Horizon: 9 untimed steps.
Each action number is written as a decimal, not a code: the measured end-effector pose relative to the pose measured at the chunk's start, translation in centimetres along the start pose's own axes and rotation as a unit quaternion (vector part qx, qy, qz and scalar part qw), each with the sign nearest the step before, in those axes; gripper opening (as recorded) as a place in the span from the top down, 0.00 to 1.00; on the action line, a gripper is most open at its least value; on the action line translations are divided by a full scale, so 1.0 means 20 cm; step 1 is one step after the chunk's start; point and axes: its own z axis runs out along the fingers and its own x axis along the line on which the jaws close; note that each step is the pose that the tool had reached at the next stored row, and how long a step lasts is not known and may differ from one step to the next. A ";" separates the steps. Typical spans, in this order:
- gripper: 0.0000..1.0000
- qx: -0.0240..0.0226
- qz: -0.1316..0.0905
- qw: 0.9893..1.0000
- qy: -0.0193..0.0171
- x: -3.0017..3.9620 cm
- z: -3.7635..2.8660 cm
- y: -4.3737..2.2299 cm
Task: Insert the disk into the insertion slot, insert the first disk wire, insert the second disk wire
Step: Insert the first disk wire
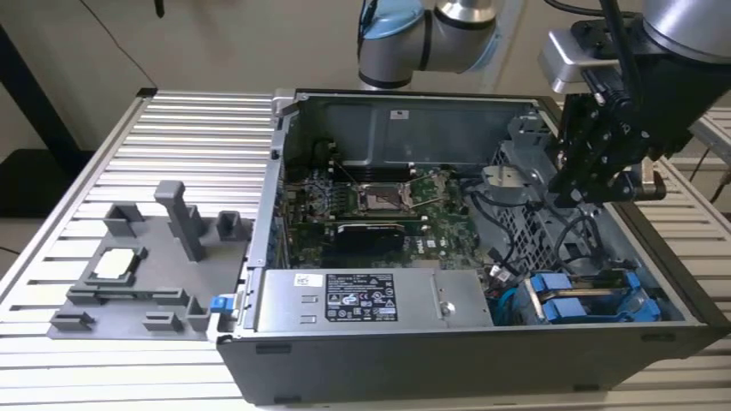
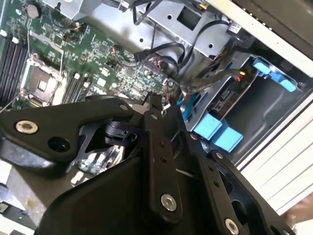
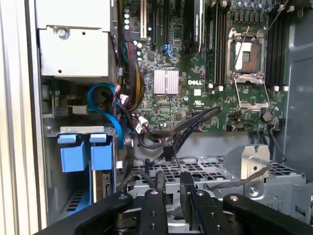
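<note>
1. Nearest: gripper (image 3: 172, 180), pincer barely parted, nothing seen in the slim gap; hovers over the grey drive cage (image 3: 205, 169).
2. Disk (image 3: 73, 157), in its blue carrier, sits in its slot. Insertion looks done.
3. Beyond: blue cable (image 3: 113, 119) loops toward the bay; wire seating can't be judged.

Ribbed aluminium table (image 1: 205, 128), plain beige wall (image 1: 228, 43) behind, dark slanted post (image 1: 40, 86) at the exterior view's left
</note>
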 end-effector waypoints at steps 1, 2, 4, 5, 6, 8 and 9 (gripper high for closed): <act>0.73 -0.001 -0.003 1.000 0.000 0.001 0.003 0.002; 0.73 -0.003 -0.007 1.000 0.000 0.001 0.006 0.004; 0.73 -0.006 -0.018 1.000 0.000 0.002 0.013 0.007; 0.73 -0.007 -0.022 1.000 -0.001 0.003 0.017 0.010; 0.73 -0.008 -0.026 1.000 -0.001 0.004 0.020 0.015; 0.73 -0.008 -0.029 1.000 -0.001 0.004 0.023 0.037; 0.73 -0.008 -0.029 1.000 -0.001 0.005 0.023 0.050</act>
